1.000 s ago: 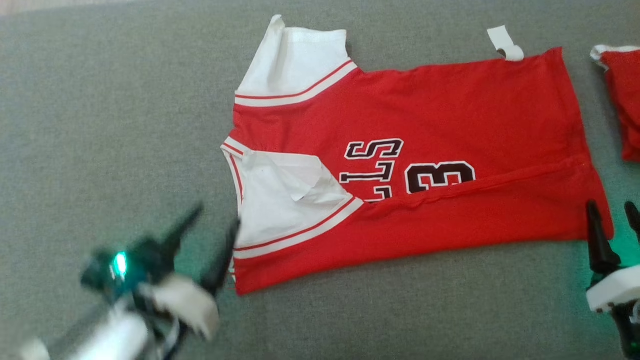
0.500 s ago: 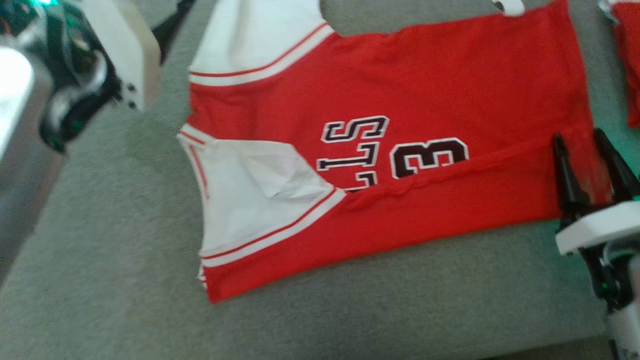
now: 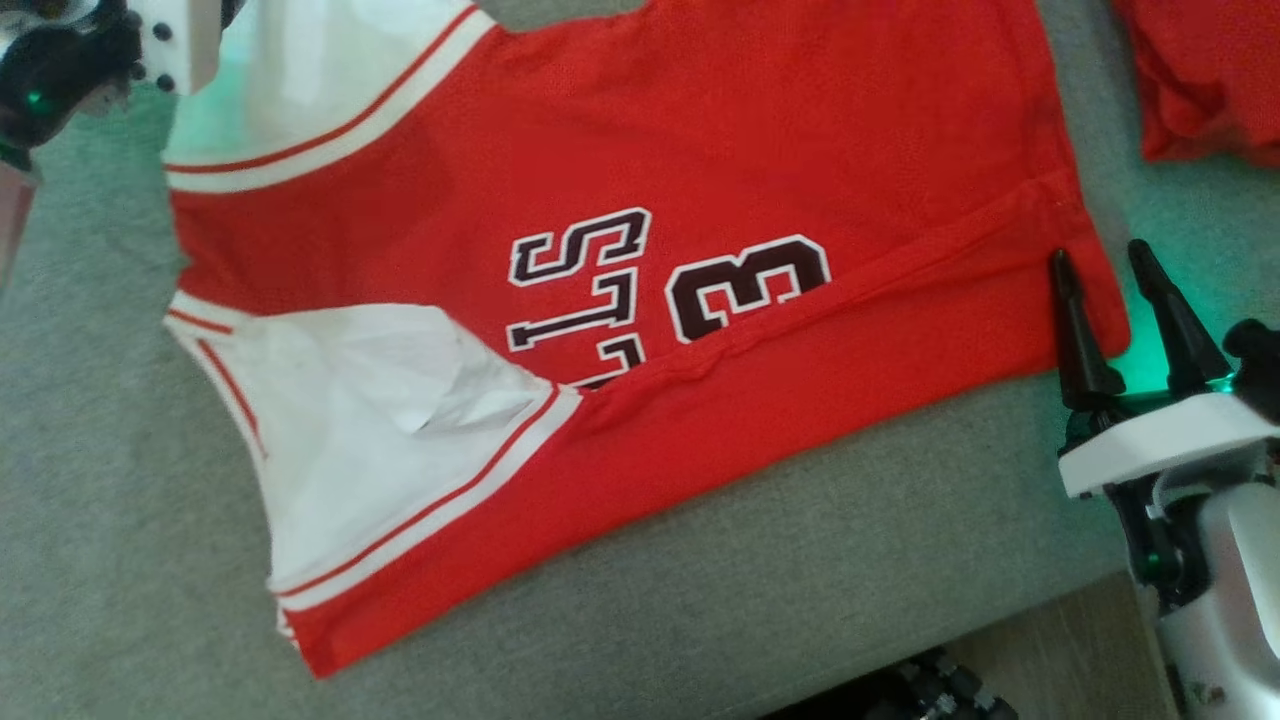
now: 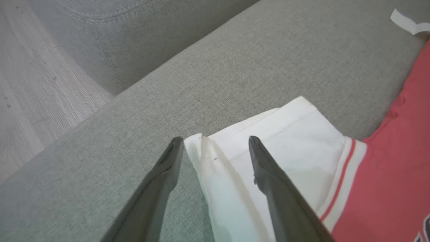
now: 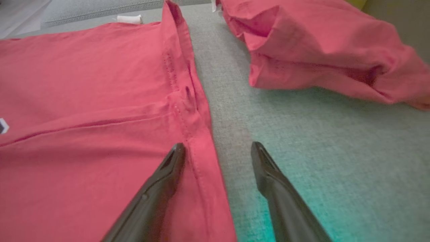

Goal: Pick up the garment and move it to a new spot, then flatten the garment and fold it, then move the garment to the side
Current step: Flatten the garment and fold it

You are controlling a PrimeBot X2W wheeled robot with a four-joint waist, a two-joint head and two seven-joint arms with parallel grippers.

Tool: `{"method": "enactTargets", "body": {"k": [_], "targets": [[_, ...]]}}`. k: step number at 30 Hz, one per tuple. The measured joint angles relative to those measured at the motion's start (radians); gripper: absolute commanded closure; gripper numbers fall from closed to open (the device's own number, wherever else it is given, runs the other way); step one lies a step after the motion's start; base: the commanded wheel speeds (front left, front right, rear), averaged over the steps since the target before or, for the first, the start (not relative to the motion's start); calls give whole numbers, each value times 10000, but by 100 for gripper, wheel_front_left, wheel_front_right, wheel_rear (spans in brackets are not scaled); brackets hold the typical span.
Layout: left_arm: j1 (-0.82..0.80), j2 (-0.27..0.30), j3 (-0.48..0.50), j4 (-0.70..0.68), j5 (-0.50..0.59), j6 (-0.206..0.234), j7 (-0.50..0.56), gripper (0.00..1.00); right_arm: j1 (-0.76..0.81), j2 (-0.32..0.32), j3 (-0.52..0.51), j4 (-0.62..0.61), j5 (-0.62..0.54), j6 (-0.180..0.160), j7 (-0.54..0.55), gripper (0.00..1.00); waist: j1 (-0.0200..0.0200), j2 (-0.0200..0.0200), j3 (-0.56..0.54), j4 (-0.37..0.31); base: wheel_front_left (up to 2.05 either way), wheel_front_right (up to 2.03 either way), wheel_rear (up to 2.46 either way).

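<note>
Stage: folding basketball jersey, lying flat mid-frame on grey sofa cushion, lower edge already turned up | straddling white sleeve corner, upper left, left gripper spread | straddling hem corner, right edge, right gripper spread | pending: further folding, moving aside.

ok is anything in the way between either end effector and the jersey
Nothing visible. The right end effector is open astride the hem edge of the jersey, one finger over red cloth, one over the grey cushion. The left end effector is open astride the white sleeve corner. The other red garment lies apart.
</note>
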State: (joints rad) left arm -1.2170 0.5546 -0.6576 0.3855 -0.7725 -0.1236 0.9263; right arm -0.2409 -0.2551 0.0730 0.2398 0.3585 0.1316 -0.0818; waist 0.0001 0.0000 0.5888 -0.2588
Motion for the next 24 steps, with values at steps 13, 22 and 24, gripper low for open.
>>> {"method": "enactTargets", "body": {"k": [13, 22, 24], "targets": [[-202, 617, -472, 268, 782, 4, 150, 3, -246, 190, 151, 178, 17, 0, -79, 0, 0, 0, 204, -471, 0, 0, 0], [-318, 654, -500, 265, 736, 23, 366, 100, -340, 215, 136, 184, 12, 0, -77, 0, -1, 0, 243, -531, 0, 0, 0], [-318, 706, -499, 157, 652, 100, 418, 100, -383, 207, 67, 113, 10, 0, -69, 0, 0, 0, 223, -521, 0, 0, 0]]}}
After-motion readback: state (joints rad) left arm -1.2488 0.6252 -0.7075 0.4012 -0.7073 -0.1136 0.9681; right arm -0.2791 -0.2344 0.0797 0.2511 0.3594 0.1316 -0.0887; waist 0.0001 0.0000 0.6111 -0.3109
